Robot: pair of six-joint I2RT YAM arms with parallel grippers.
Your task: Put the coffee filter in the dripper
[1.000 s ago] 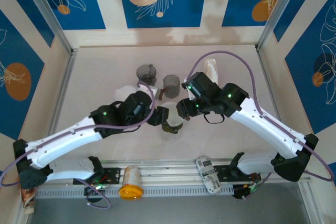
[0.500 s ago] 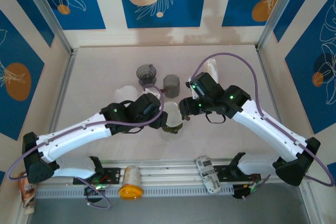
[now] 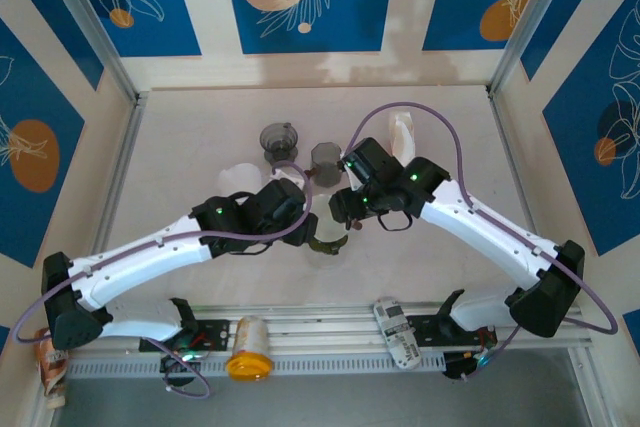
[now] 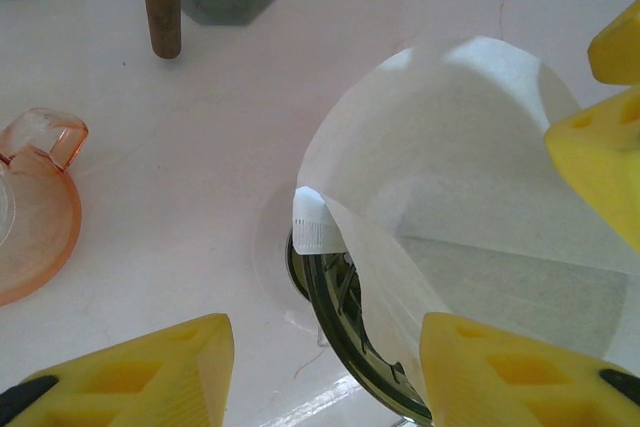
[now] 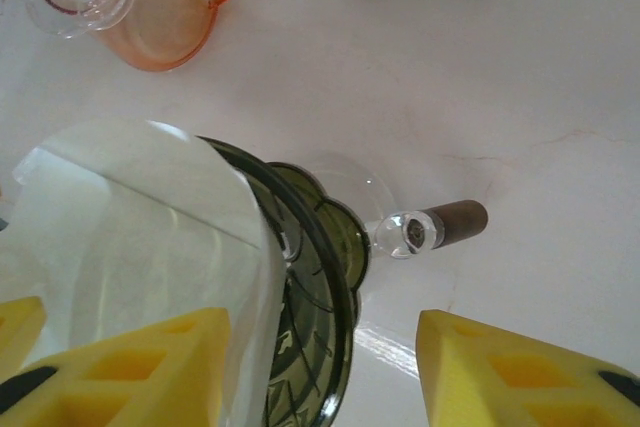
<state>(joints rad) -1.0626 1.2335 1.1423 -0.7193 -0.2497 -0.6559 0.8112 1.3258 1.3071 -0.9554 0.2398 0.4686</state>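
The olive-green glass dripper (image 3: 326, 235) stands at the middle of the table, its wood-tipped handle (image 5: 450, 219) pointing right. The white paper coffee filter (image 4: 470, 177) sits as an open cone inside it, rising above the rim (image 5: 310, 277), with a folded seam tab (image 4: 312, 219) at the edge. My left gripper (image 3: 305, 225) comes in from the left and stands open (image 4: 330, 377), straddling the dripper's rim and the filter's edge. My right gripper (image 3: 340, 212) is open too (image 5: 330, 377), one finger over the filter (image 5: 150, 247) and the other outside the dripper.
An orange glass dripper (image 4: 30, 207) lies left of the green one. Two grey glass vessels (image 3: 280, 137) (image 3: 326, 159) stand behind, one with a wooden handle (image 4: 160, 2). A white item (image 3: 402, 132) is at the back right. A bottle (image 3: 248, 347) and a packet (image 3: 398, 332) lie on the near rail.
The left gripper has come down slightly and narrowed a little. The right gripper has come down slightly over the filter.
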